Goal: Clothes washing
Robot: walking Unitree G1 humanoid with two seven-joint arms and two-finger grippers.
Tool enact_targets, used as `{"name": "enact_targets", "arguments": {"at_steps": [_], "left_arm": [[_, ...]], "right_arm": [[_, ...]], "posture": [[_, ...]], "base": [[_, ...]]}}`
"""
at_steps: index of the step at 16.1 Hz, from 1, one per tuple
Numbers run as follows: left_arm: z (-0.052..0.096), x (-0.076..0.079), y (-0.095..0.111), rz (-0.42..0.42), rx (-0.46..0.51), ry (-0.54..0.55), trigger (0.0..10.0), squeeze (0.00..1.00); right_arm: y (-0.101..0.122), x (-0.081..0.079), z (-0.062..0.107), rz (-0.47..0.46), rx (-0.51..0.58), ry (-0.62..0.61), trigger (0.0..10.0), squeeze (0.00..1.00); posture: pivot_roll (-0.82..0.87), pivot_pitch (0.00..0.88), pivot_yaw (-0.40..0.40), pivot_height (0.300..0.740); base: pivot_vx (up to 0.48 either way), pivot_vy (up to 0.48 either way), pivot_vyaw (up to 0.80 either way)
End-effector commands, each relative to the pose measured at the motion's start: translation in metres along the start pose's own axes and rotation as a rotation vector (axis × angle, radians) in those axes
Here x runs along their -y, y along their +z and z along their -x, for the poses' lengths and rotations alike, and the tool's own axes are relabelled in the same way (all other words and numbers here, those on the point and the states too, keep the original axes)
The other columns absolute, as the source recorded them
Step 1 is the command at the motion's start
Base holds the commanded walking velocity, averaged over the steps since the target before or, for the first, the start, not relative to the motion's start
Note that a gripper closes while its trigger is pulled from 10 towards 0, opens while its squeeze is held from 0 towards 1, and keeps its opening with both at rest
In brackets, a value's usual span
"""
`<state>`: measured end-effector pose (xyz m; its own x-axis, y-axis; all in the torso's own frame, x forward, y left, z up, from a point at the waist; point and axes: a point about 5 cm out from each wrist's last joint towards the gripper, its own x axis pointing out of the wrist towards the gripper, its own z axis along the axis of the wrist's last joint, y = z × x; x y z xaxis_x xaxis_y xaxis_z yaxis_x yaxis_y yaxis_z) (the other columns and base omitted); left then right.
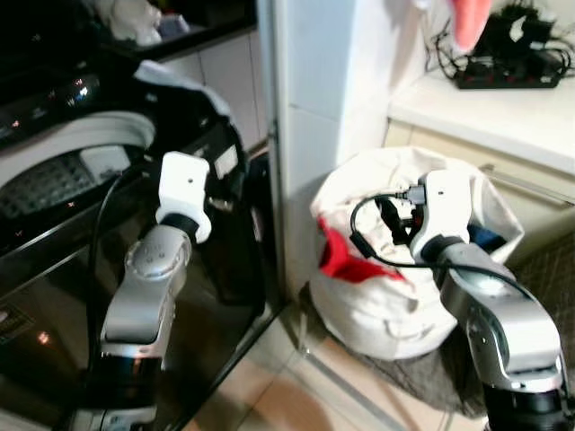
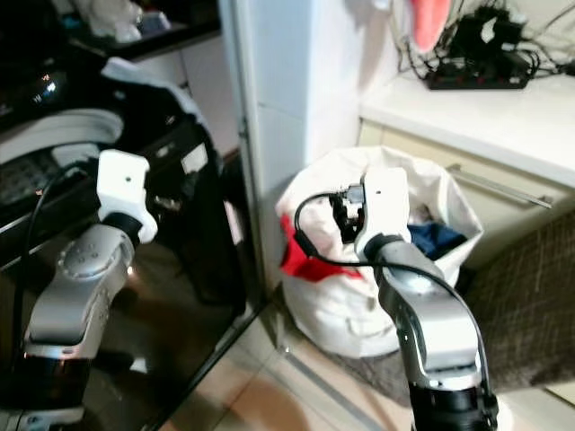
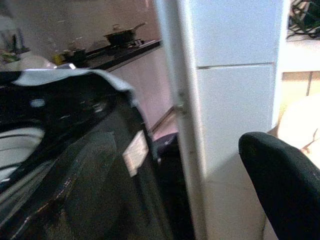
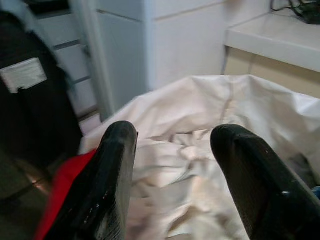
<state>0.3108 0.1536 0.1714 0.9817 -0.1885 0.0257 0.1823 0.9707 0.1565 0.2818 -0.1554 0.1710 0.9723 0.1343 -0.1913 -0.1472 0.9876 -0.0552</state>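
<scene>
washer's white label blurred; right hand open.

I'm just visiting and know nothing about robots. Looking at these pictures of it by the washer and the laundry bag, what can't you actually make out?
- Left gripper: two black fingers show wide apart in the left wrist view; the left one is hard to make out against the black washer.
- White laundry bag: its depths are hidden by its own folds and the right gripper, whose fingers are apart.
- Washing machine: the drum's inside is dark and blurred.
- Power strip: too small to read.

White laundry bag on floor, open, slumped, red garment draped over rim, blue cloth inside, black washing machine left, lid raised.
</scene>
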Motion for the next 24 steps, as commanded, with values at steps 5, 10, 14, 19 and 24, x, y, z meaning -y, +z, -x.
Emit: {"name": "enact_targets", "arguments": {"at_steps": [5, 10, 14, 19, 24], "left_arm": [[-0.002, 0.005, -0.006, 0.003, -0.044, -0.012, 10.0, 0.0], [0.003, 0.005, -0.015, -0.013, -0.078, -0.104, 10.0, 0.0], [0.003, 0.005, -0.017, -0.052, -0.125, -0.181, 10.0, 0.0], [0.01, 0.009, -0.022, -0.144, -0.207, -0.343, 10.0, 0.0], [0.01, 0.006, -0.017, -0.145, -0.207, -0.34, 10.0, 0.0]], "right_arm": [[-0.003, 0.001, 0.003, 0.023, -0.053, 0.002, 10.0, 0.0], [-0.011, 0.032, -0.01, -0.004, -0.203, -0.015, 10.0, 1.0], [-0.014, 0.044, -0.039, -0.045, -0.347, -0.003, 10.0, 1.0], [-0.03, 0.048, -0.077, -0.124, -0.525, 0.051, 10.0, 0.94], [-0.041, 0.043, -0.089, -0.137, -0.555, 0.042, 10.0, 0.0]], "posture": [[-0.05, 0.0, 0.066, 0.74], [-0.05, 0.0, 0.067, 0.74], [-0.06, 0.0, 0.077, 0.74], [-0.03, 0.0, 0.058, 0.74], [-0.01, 0.0, 0.047, 0.74]], "base": [[0.205, 0.0, 0.0], [0.0, 0.0, 0.0], [0.0, 0.0, 0.0], [0.0, 0.0, 0.0], [0.0, 0.0, 0.0]]}}
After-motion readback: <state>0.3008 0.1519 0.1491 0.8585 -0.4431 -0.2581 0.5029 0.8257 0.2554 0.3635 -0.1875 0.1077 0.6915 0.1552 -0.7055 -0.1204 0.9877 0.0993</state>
